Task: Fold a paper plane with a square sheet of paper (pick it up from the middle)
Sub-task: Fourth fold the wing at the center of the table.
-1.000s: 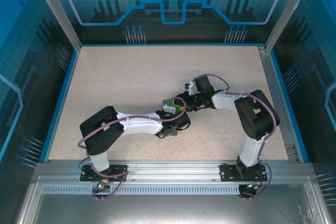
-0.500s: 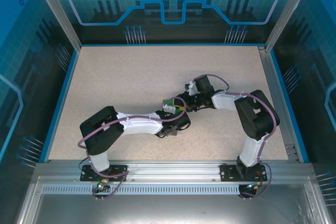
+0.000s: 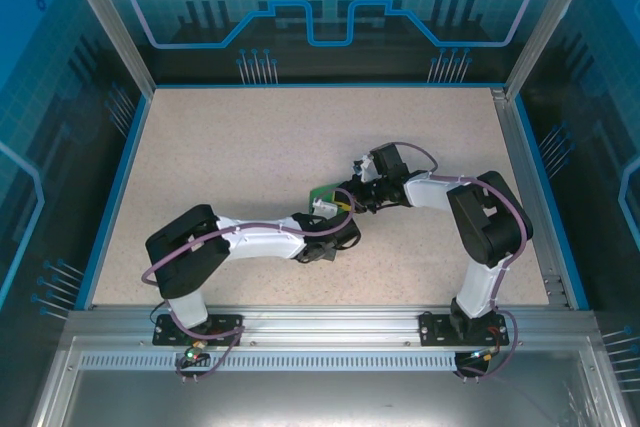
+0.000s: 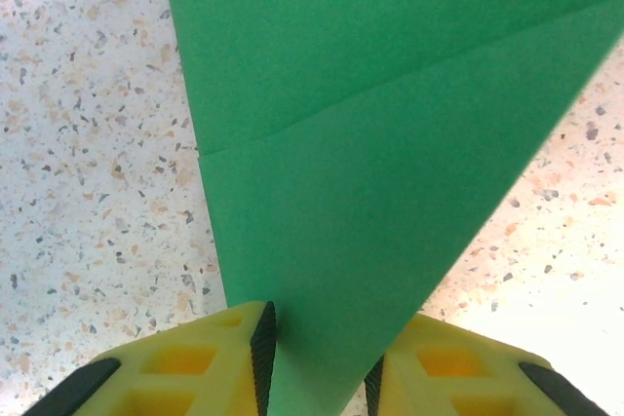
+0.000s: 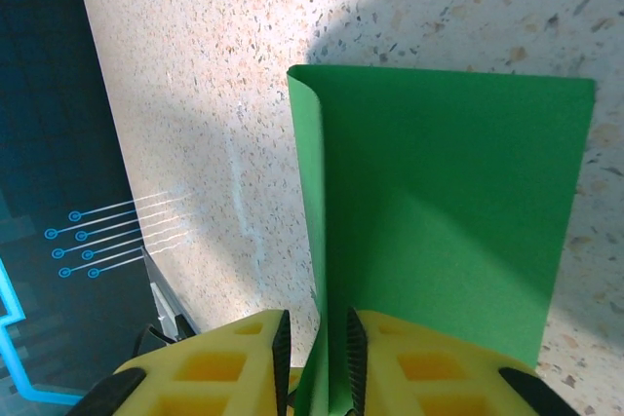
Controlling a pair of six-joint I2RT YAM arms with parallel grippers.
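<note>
Bright green creased sheet of paper (image 3: pixel 322 193), half hidden from above by the arms (image 3: pixel 270 239) over the speckled surface (image 4: pixel 88 192), shows a diagonal crease (image 4: pixel 390 85) near the left end effector (image 4: pixel 317 343), grip unclear; the right end effector (image 5: pixel 314 338) is closing around its folded edge (image 5: pixel 307 192).

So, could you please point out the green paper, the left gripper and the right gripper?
green paper (image 4: pixel 390 202), left wrist view, on its flat face below the crease.
left gripper (image 4: pixel 319 369), left wrist view, midway between its yellow fingertips.
right gripper (image 5: pixel 319 359), right wrist view, midway between its yellow fingertips.
</note>
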